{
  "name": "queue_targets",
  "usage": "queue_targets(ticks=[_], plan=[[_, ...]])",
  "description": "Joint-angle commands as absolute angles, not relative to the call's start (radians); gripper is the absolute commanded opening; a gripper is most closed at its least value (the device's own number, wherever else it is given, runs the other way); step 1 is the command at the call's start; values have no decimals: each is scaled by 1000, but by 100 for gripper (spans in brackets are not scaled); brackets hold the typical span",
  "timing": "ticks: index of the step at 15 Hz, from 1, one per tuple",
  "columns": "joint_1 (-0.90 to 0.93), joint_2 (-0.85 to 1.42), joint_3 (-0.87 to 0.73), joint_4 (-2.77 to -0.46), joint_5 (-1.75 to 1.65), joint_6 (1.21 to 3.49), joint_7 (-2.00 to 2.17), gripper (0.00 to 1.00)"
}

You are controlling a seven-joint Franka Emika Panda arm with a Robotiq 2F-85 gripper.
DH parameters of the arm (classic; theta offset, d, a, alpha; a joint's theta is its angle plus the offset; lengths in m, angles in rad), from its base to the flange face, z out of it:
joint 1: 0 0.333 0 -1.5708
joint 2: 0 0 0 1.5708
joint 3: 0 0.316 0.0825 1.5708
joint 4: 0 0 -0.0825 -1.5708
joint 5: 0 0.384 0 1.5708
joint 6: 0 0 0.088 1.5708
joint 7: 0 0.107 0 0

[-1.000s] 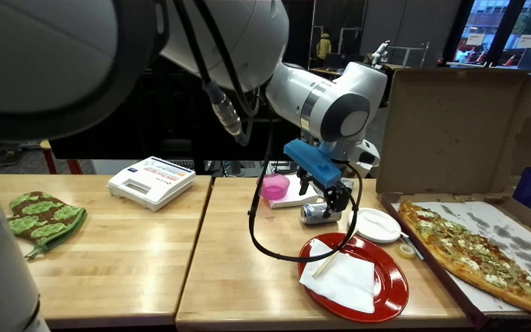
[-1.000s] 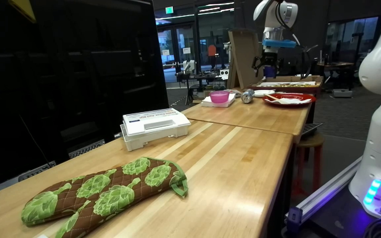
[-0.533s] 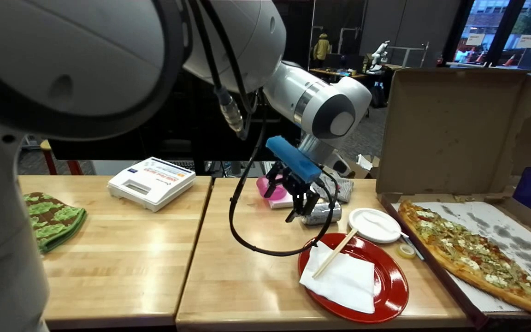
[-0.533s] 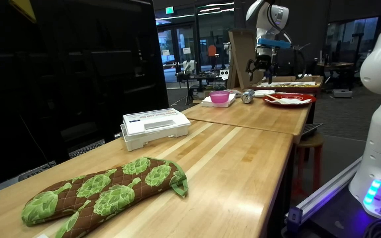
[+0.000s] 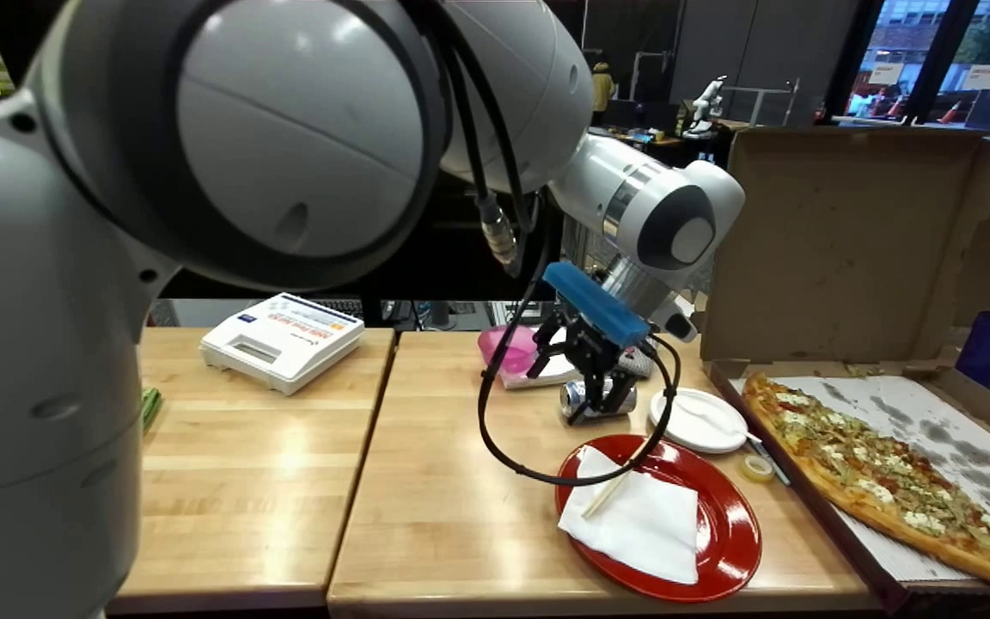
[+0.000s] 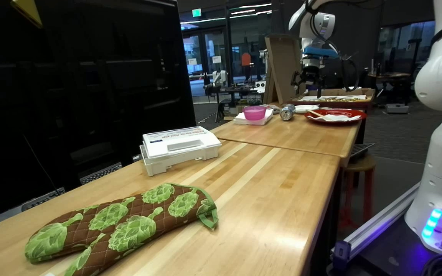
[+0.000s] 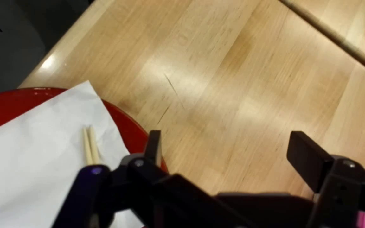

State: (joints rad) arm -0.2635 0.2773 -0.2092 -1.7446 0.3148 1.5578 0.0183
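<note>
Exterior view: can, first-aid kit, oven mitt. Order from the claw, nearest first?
From the open claw:
1. Can: far table, on its side.
2. First-aid kit: near table, at its far end.
3. Oven mitt: near table, in the foreground.

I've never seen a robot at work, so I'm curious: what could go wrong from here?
The can lies on its side, so if the open fingers bump it, it might roll. The black cable loop hanging from the arm could snag the chopsticks if the arm lowers over the red plate. And those chopsticks lie close together on a white napkin, so knocking them might drag it too.
</note>
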Motion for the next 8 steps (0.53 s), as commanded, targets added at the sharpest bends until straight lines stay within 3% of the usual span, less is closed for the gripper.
queue_targets(ticks=[1,8], plan=[[-303,346,-225,-1679,370,1603,30,100],[-328,363,-240,-1746,323,1875,6,100]])
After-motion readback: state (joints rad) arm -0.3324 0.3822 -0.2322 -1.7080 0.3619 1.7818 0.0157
